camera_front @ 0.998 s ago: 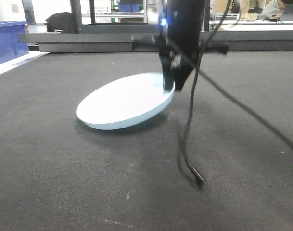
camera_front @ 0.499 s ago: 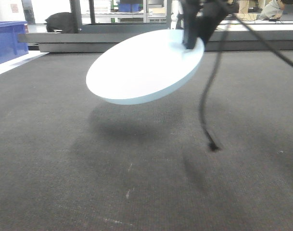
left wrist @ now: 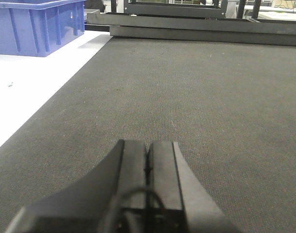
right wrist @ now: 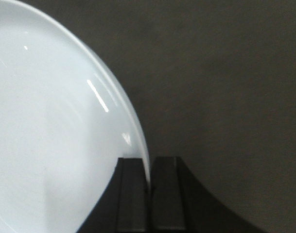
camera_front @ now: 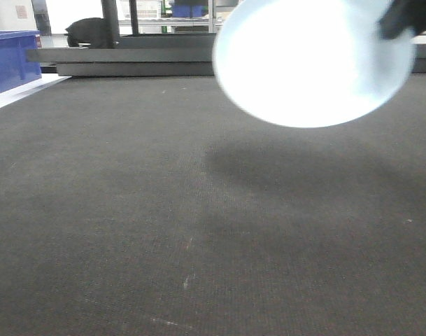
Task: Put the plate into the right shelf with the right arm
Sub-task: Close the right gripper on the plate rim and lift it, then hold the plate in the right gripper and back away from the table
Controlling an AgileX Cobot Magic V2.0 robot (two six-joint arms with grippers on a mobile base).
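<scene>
Plate (right wrist: 50, 126) held aloft, right hand (right wrist: 148, 165) clamped tight on rim

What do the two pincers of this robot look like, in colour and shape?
Both are matte black. The left pincer shows two flat rectangular fingers, widening into a sloped dark housing with a thin curved cable at its base. The right pincer has the same form. No markings are visible.

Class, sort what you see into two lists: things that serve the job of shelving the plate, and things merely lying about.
Belongs to the job:
plate, held in the air
right gripper, shut on the plate's rim

Just lying about:
blue bin
left gripper, shut, holding nothing
dark mat
</scene>
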